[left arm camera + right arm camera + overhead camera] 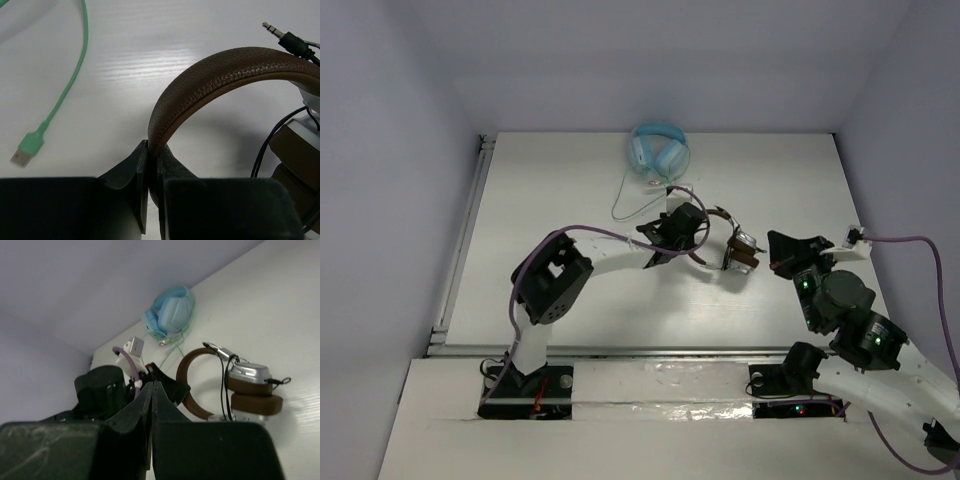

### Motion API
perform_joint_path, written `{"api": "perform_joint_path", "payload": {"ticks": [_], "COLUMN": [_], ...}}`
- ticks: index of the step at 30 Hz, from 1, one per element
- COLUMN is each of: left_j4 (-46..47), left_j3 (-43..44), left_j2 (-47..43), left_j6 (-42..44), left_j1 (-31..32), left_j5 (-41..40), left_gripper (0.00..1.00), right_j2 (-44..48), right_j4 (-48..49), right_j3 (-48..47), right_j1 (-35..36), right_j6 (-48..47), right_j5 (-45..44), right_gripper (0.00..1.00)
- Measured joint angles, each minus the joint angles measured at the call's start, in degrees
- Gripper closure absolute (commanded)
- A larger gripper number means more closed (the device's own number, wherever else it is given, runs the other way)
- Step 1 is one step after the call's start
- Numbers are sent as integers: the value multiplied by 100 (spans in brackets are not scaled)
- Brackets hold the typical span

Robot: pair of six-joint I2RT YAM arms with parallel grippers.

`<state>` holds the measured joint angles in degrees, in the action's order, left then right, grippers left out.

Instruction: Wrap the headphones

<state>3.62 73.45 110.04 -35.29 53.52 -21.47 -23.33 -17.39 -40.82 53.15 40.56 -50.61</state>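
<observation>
Headphones (738, 255), earcups (251, 372) pointing right, headband (225, 70) pinched by left end effector (150, 162), right end effector (151, 390) closed

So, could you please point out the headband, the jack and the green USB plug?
headband (225, 67): left wrist, leather arch
jack (271, 28): left wrist, metal tip
green USB plug (29, 145): left wrist, body

The headphones (741, 252) lie near the middle of the worktop (540, 250), toward its right edge. The second headphones (660, 150) sit behind them at the far edge, their cable (31, 144) trailing nearward.
</observation>
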Motion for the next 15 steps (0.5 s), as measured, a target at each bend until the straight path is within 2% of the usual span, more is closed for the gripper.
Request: {"api": "perform_joint_path", "payload": {"ticks": [4,7,8,10,12,15], "left_j4": [131,103,122,260,450,678], "left_j3": [363,365,365,350,192,-361], "left_j2": [560,649,647,595,435,-170], "left_j6": [59,105,111,142,195,236], "left_j1": [-162,-234,-243,-247,-247,-247], "left_j5": [120,186,205,236,271,299], "left_gripper": [100,78,68,61,51,41], "right_j2": [-55,153,221,367,431,435], "right_j4": [-256,-289,-280,-262,-238,-223], "right_j3": [0,2,2,2,2,2], "right_j1": [2,0,2,2,2,2], "right_j6": [66,72,70,61,39,9], "right_j5": [2,2,0,0,0,2], "right_gripper": [100,98,96,92,89,84]}}
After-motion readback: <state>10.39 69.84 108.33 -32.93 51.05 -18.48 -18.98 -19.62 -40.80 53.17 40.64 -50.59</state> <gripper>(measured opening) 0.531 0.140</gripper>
